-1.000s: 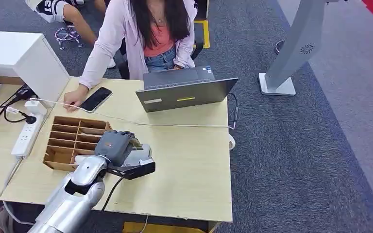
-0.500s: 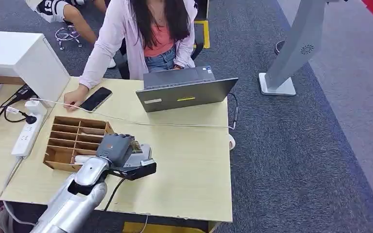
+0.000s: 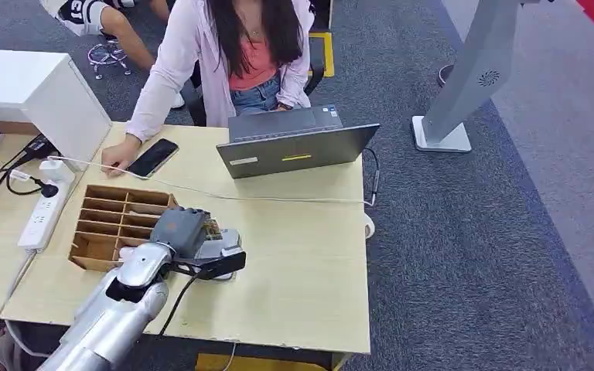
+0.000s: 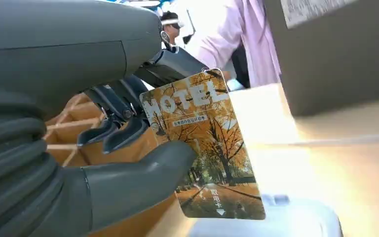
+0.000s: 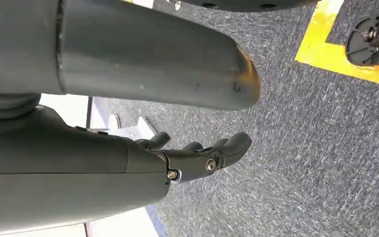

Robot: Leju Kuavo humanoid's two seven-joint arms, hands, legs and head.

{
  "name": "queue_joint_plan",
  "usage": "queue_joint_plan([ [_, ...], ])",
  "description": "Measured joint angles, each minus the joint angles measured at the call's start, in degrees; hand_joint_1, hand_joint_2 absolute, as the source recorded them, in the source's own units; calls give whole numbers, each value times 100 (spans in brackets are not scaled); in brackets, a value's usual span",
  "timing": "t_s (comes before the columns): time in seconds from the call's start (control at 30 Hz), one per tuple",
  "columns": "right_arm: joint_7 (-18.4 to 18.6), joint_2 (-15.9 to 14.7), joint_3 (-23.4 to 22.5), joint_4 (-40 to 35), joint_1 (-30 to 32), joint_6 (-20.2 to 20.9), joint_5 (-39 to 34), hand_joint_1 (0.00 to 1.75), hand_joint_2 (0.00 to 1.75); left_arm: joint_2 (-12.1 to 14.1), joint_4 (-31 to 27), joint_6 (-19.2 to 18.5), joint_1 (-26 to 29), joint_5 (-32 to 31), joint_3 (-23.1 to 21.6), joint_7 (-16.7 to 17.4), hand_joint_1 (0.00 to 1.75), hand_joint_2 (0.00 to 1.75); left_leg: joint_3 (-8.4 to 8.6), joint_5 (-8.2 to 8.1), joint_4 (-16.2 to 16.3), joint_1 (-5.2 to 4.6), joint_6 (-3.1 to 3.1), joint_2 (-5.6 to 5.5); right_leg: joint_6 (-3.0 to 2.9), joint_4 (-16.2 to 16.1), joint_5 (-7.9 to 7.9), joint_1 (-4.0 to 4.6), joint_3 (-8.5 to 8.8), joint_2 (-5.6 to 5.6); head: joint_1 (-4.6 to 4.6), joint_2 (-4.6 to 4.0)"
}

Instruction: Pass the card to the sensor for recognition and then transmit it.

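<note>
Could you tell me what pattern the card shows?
The card shows orange autumn trees under white lettering, best seen in the left wrist view.

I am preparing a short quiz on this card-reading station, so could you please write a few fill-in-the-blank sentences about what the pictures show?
1. The left hand holds a card printed with the word ____.
2. The card is held over the grey ____ on the table.
3. Beside the left hand stands a cardboard ____ with many compartments.
4. The right hand hangs above the carpet and holds ____.

Missing words: MOTEL; sensor; organizer; nothing
</note>
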Motion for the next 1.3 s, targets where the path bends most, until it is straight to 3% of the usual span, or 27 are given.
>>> queue_joint_plan([
  [0.07,-11,0,-7,-2,0,15,63,0,0,13,-33,304,-116,-96,2,107,175,175,-1,1,0,0,1,-1,0,0,0,0,0,-1,-2,0],
  [0.2,-35,0,-7,-2,-1,87,251,0,0,114,-369,1459,-421,-411,151,199,175,175,-2,2,0,0,2,-4,0,1,2,0,1,-3,-2,0],
  [0.23,-37,0,-7,-2,-2,96,271,0,0,136,-424,1541,-514,-422,215,161,175,175,-2,2,0,0,2,-4,0,1,2,0,1,-2,-2,0],
  [0.4,-37,0,-7,-2,-2,101,321,0,0,201,-588,1567,-642,-538,461,15,175,175,-2,3,0,1,0,-7,0,1,2,1,1,-9,-4,0],
  [0.8,-44,0,-7,-2,-9,101,326,0,0,221,-678,1598,-642,-577,564,-31,175,175,-3,4,0,0,0,-8,0,1,2,0,2,-9,-4,0],
  [0.9,-88,0,-4,-2,-9,151,474,0,0,267,-684,2329,-669,-807,658,2,175,175,-3,4,0,1,0,-8,0,2,2,1,2,-9,-4,0],
  [1.03,-131,-2,11,-2,-18,243,675,0,0,448,-583,2730,-1133,-949,1076,-239,175,175,-3,5,0,4,-1,-7,-2,3,3,4,0,-8,-7,0],
  [1.3,-225,-2,13,-2,-42,323,848,0,0,671,547,2703,-2208,-1110,1653,-477,175,175,-2,11,0,5,-4,-11,-2,7,4,5,2,-10,-4,0],
])
